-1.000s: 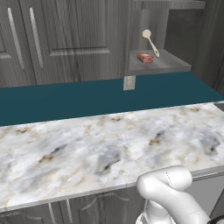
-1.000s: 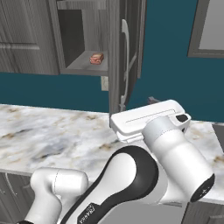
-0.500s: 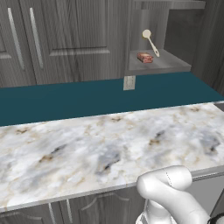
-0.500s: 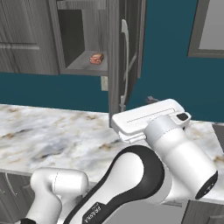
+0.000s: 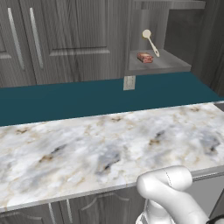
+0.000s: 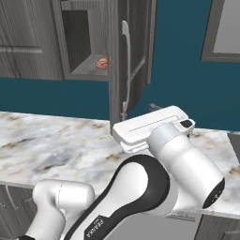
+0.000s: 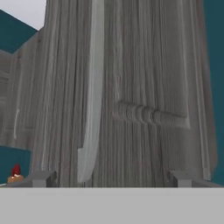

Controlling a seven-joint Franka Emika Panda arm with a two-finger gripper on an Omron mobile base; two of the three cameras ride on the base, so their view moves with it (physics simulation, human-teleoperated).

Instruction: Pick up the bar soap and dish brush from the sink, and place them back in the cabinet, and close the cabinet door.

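The marble desk runs wide across the front, with the dark wall cabinet open above its far end. The cabinet door stands swung out, edge toward the arm, its silver handle upright; close up it looms before the hand, whose fingertips sit spread wide apart, gripping nothing. On the grey shelf lies the bar soap, and the dish brush seems to lean against the back wall just above it.
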